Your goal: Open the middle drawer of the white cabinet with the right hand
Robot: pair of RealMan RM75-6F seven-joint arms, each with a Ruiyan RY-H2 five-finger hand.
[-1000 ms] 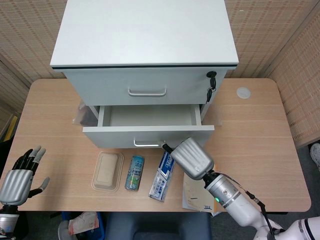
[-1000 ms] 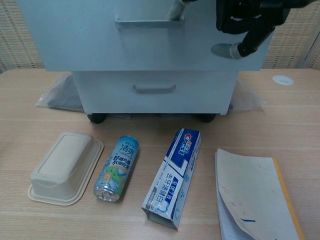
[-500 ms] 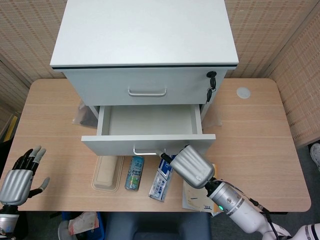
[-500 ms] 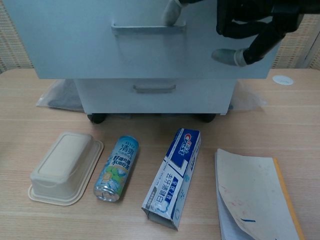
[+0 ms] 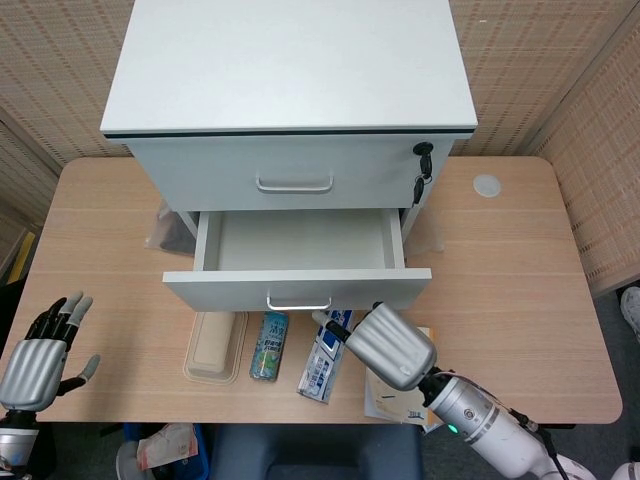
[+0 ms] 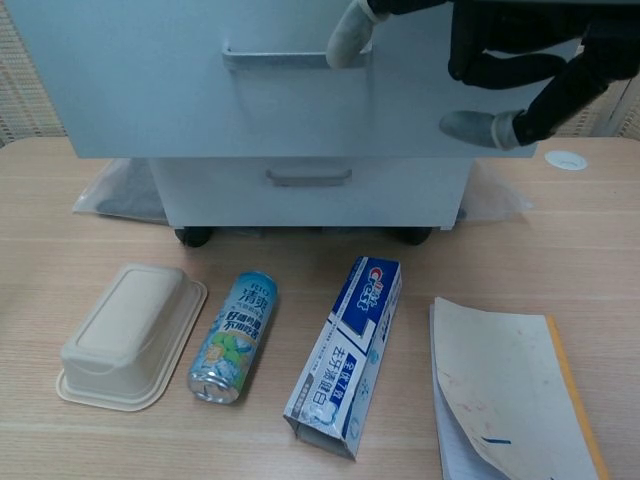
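Right robot hand (image 5: pixel 390 346) off handle (image 5: pixel 299 301), Crest box (image 6: pixel 346 352)

The white cabinet (image 5: pixel 290 90) stands on the wooden table, its middle drawer (image 5: pixel 298 260) pulled out and showing a bare interior. The drawer's flat white front carries a slim metal handle (image 5: pixel 298 303), jutting forward over the closed bottom drawer (image 6: pixel 310 190) below.
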